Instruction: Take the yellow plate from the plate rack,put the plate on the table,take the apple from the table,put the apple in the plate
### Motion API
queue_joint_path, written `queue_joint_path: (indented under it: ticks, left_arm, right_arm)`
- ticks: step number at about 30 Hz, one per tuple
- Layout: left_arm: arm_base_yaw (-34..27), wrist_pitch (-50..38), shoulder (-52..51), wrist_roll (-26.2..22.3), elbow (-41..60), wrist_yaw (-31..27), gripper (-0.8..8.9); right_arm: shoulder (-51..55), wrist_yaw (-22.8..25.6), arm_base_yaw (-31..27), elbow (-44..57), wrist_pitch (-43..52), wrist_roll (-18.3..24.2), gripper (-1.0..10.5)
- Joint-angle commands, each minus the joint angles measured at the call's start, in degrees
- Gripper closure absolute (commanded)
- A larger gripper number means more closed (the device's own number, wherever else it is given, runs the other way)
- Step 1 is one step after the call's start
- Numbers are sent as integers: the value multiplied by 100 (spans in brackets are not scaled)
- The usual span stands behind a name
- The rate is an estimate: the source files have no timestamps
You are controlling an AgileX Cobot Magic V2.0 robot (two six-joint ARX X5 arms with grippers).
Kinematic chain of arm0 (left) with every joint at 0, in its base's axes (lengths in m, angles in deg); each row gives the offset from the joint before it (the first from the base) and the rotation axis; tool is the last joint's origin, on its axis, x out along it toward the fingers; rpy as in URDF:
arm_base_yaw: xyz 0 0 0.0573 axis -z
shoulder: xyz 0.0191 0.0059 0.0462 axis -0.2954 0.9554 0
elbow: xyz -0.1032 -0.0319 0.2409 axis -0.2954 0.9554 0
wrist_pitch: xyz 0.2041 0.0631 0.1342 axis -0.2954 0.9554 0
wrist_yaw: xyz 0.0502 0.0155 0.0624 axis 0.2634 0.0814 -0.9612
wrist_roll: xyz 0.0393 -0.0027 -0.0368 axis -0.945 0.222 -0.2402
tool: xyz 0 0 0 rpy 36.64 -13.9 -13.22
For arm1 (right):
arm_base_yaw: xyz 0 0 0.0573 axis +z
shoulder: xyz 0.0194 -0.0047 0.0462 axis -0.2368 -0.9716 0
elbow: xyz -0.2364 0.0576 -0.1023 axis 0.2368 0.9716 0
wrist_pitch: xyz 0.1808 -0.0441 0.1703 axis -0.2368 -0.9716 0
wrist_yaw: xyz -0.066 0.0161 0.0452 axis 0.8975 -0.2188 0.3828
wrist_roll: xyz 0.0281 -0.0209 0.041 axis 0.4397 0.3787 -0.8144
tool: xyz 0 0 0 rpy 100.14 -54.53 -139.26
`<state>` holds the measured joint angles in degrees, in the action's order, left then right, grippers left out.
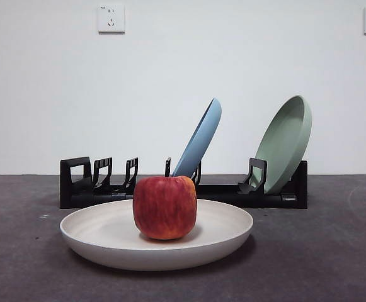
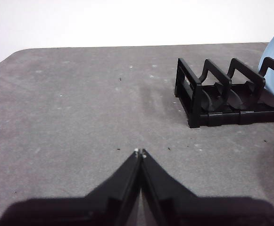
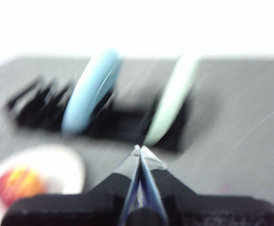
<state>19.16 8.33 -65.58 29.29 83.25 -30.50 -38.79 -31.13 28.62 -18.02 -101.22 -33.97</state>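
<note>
The yellow plate [image 1: 107, 236], cream and shallow, lies flat on the table [image 1: 321, 251] in front of the plate rack [image 1: 75, 185]. The red apple [image 1: 164, 206] stands upright in the middle of the plate. In the blurred right wrist view the apple [image 3: 16, 184] and plate [image 3: 63, 167] show at one side. My right gripper [image 3: 139, 149] is shut and empty, away from the plate and raised. My left gripper [image 2: 140, 152] is shut and empty over bare table, near the rack's end [image 2: 195, 101]. Neither arm shows in the front view.
A light blue plate [image 1: 200, 139] leans in the rack's middle and a pale green plate [image 1: 286, 141] leans at its right end. A white wall with two sockets stands behind. The rack's left slots hold nothing.
</note>
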Motion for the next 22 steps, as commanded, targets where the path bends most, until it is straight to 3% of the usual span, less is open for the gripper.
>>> queue_joint_path:
  ticks: [1,8,22]
  left_arm:
    - [-20,-2,-9,33,79,-9,817]
    - [-20,-2,-9,35,79,-9,817]
    - [-20,-2,-9,35,79,-9,817]
  right_arm:
    - [531,-2,-415,302,85,103,946]
    - [1257,-7,-960,1381,614,98,946]
    - [1591,-7,-970,2334,874,-282,946]
